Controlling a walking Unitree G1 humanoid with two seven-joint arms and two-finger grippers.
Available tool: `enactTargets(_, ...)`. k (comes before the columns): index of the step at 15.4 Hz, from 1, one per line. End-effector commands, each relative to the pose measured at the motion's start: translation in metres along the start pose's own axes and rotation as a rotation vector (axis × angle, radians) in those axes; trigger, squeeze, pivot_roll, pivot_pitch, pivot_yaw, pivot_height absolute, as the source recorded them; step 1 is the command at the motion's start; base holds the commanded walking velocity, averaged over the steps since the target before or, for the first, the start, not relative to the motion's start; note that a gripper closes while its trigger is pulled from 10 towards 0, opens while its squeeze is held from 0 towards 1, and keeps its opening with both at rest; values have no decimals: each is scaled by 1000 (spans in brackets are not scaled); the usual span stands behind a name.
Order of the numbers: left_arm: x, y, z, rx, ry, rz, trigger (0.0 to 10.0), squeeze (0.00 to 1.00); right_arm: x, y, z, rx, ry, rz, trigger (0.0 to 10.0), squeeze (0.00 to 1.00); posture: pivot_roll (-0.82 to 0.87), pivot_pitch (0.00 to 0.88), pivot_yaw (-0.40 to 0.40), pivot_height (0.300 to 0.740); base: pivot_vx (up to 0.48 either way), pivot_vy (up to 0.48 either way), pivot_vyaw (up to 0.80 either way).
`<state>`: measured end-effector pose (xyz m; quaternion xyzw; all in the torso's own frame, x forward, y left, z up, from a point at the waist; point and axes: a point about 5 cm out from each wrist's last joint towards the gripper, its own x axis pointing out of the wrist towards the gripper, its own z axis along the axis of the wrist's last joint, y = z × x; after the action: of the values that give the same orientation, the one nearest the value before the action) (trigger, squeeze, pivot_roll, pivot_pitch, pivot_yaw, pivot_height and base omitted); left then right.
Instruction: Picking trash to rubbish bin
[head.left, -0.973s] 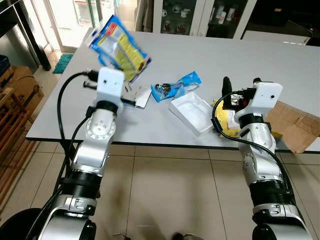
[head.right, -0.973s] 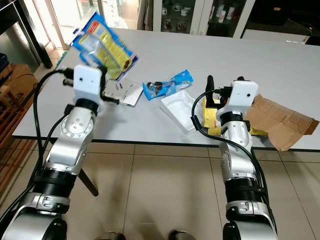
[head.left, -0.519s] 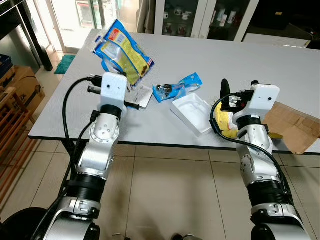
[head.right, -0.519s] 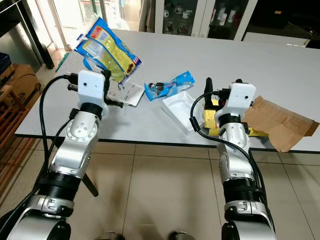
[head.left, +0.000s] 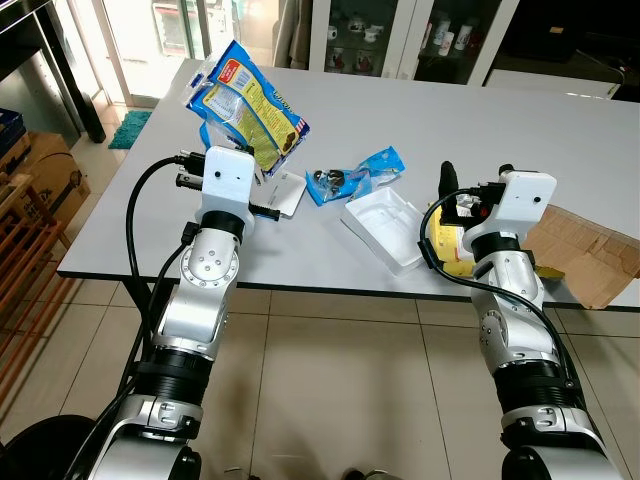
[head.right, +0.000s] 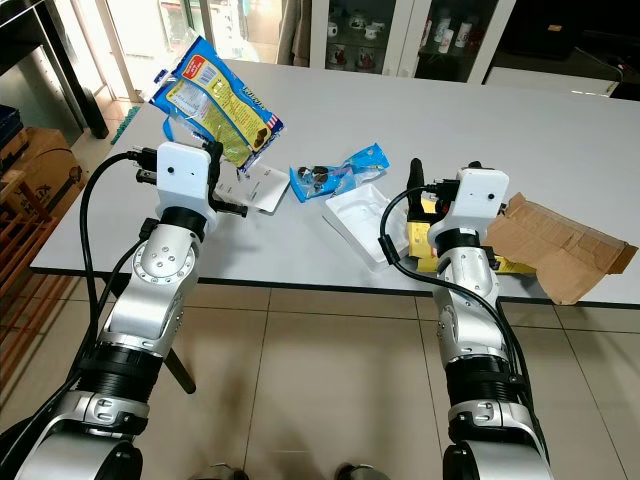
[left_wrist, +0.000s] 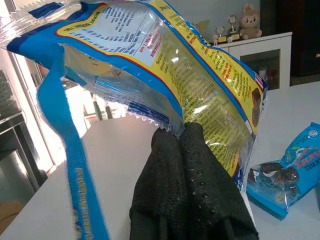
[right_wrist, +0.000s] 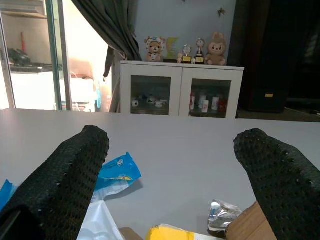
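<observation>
Since a second before, my left gripper (left_wrist: 186, 131) had drawn the blue-and-yellow snack bag (head.left: 245, 101) in closer and more upright over the table's left end, its fingers pinched together on the bag's lower edge. The bag hung in the air, clear of the grey table (head.left: 420, 120). My right gripper (head.left: 478, 172) had barely shifted; it hovered with its fingers spread wide and grasping nothing, well above the yellow packet (head.left: 450, 245) at the near table edge.

The near edge ran right beneath both my wrists, with tiled floor (head.left: 350, 390) open below; the far half of the tabletop lay bare.

On the table I counted one small blue wrapper (head.left: 355, 172), one white tray (head.left: 385, 228), one white card (head.left: 280, 190) under the lifted bag, one yellow packet, and one torn piece of brown cardboard (head.left: 590, 250) overhanging the right near edge.
</observation>
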<state>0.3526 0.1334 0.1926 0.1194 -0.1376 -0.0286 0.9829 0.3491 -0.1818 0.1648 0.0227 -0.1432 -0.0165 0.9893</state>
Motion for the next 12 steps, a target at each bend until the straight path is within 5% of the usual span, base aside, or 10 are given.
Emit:
enactTargets(1, 0, -3, 1, -3, -3, -7, 10000, 0, 1, -2, 0, 14, 2, -8, 10000, 0, -28, 31, -73, 740, 0, 0, 0)
enactTargets(12, 0, -6, -1, -17, 10, -11, 10000, 0, 0, -2, -2, 19, 15, -1, 10000, 0, -32, 52, -79, 740, -223, 0, 0)
